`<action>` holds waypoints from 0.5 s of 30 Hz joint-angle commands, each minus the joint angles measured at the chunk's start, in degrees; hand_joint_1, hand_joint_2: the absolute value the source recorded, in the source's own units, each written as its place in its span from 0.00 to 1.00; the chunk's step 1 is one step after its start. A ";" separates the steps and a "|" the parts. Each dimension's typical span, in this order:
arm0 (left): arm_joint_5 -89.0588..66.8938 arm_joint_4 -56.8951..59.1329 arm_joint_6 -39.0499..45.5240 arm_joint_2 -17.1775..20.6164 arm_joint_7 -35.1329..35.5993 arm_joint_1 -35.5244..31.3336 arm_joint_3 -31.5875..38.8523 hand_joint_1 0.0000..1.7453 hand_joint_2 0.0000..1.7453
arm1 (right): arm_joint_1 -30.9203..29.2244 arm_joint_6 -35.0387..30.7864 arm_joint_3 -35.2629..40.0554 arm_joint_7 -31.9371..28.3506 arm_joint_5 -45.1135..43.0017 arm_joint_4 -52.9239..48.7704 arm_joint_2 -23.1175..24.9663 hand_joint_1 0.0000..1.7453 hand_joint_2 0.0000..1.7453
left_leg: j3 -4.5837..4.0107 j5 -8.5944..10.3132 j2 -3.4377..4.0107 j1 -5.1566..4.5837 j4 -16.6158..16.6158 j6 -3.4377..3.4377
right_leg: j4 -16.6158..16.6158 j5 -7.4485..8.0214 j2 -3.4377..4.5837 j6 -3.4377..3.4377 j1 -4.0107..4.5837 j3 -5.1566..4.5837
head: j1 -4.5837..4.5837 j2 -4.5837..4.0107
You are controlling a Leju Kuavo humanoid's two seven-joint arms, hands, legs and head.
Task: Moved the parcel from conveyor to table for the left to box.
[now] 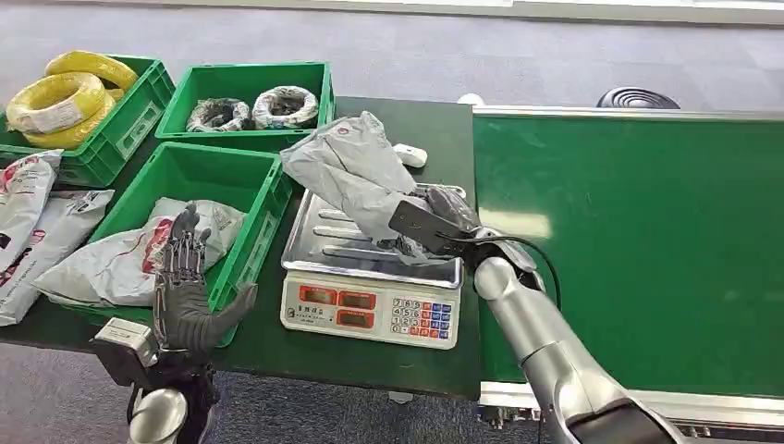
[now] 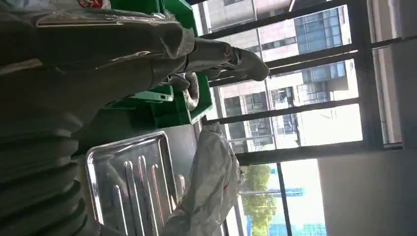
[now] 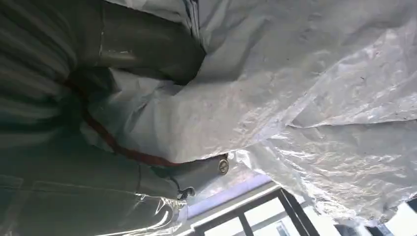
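Parcel [image 1: 351,171]: grey-white plastic mailer bag, soft, crinkled and glossy, standing up on end over the steel pan of the scale [image 1: 370,291], its lower end gathered in the right hand [image 1: 434,222]. Judged light and limp; the film looks slippery and will sag and fold wherever it is not supported. Best hold is a gathered fold near the bulk of the contents, not a loose corner, which would likely slide out.

Right hand: closed round the parcel's lower part, above the pan's right side. The right wrist view shows wrinkled film pressed close against the grey thumb [image 3: 196,174].

Left hand [image 1: 189,287]: fingers apart and upright, holding nothing, at the front edge of the desk [image 1: 305,356] just before the nearest crate.

Scale: white body, red displays and a coloured keypad on the front, ribbed stainless pan on top; stands on the desk by its right edge, against the conveyor [image 1: 638,250], a flat matt green belt with a metal rim.

Nearest crate [image 1: 245,185]: green rigid plastic, left of the scale, holding a flat white mailer with red print.

Far crates: two more in green along the desk's back edge, one with coiled yellow cable [image 1: 69,92], one with wrapped grey coils [image 1: 254,109].

Loose mailers [image 1: 28,222]: white, flat, at the desk's left edge.
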 commanded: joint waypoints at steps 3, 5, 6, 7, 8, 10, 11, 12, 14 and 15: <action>-1.68 2.21 0.57 -0.51 1.36 -0.30 1.86 0.00 1.00 | -1.84 0.71 0.01 1.78 -0.84 6.47 -0.96 0.00 1.00 | -0.01 0.05 0.02 -0.01 -0.05 0.01 | -0.07 0.05 -0.02 -0.01 -0.01 0.00 | 0.00 0.00; -2.71 2.91 1.04 -0.68 2.43 -0.61 1.87 0.00 1.00 | -1.19 0.47 -2.21 1.81 -2.98 5.60 -0.85 0.00 1.00 | 0.00 0.06 0.02 -0.03 -0.09 0.01 | -0.09 0.05 -0.02 -0.01 -0.02 0.00 | 0.00 0.00; -3.83 3.58 2.31 -1.05 3.89 -0.59 2.18 0.00 1.00 | 0.47 0.04 -6.47 0.88 -7.53 3.52 -0.72 0.00 1.00 | 0.00 0.04 0.00 -0.01 -0.06 0.00 | -0.07 0.03 -0.04 -0.01 0.00 0.00 | 0.00 0.00; -3.81 3.88 2.28 -1.08 4.26 -0.43 2.24 0.00 1.00 | 1.81 -0.25 -9.02 -0.35 -10.54 1.81 -0.86 0.00 1.00 | 0.01 0.02 -0.02 -0.02 -0.03 0.00 | -0.02 0.00 -0.04 0.00 -0.02 -0.01 | 0.00 0.00; -3.83 4.50 2.38 -1.18 4.24 -0.26 2.33 0.00 1.00 | 4.06 1.08 -11.82 -3.08 -14.71 -0.99 -1.78 0.00 1.00 | 0.01 0.06 -0.11 -0.01 -0.08 0.01 | -0.10 0.02 -0.14 0.00 -0.01 0.03 | 0.00 0.00; -3.98 5.81 2.10 -1.26 4.13 -0.31 2.05 0.00 1.00 | 7.51 2.30 -14.73 -5.80 -18.71 -4.73 -3.19 0.00 1.00 | 0.05 0.08 -0.22 -0.01 -0.14 0.01 | -0.17 0.01 -0.26 0.00 0.00 0.10 | 0.00 0.00; -4.14 6.31 1.97 -1.20 3.97 -0.60 1.81 0.00 1.00 | 8.46 1.96 -15.48 -6.33 -19.22 -5.92 -3.43 0.00 1.00 | 0.08 0.06 -0.27 -0.01 -0.12 0.02 | -0.17 -0.02 -0.30 0.01 -0.01 0.14 | -0.02 0.00; -4.17 6.93 1.98 -1.15 3.95 -1.06 1.60 0.00 1.00 | 9.17 1.83 -16.52 -7.30 -20.26 -7.08 -3.39 0.00 1.00 | 0.05 0.10 -0.31 0.00 -0.16 0.02 | -0.23 0.01 -0.35 0.01 0.00 0.15 | 0.00 0.00; -4.35 8.43 1.93 -0.77 4.01 -2.28 0.89 0.00 1.00 | 10.64 2.43 -17.56 -9.19 -21.97 -10.12 -3.59 0.00 1.00 | 0.03 0.09 -0.29 -0.02 -0.15 0.03 | -0.23 0.02 -0.32 0.02 -0.02 0.12 | 0.00 0.00; -4.32 9.64 1.87 -0.68 4.08 -3.03 0.58 0.00 1.00 | 11.94 2.38 -18.23 -10.37 -23.19 -12.85 -3.51 0.00 1.00 | -0.02 0.07 -0.29 -0.02 -0.08 0.02 | -0.12 0.00 -0.28 0.01 -0.03 0.05 | 0.00 0.00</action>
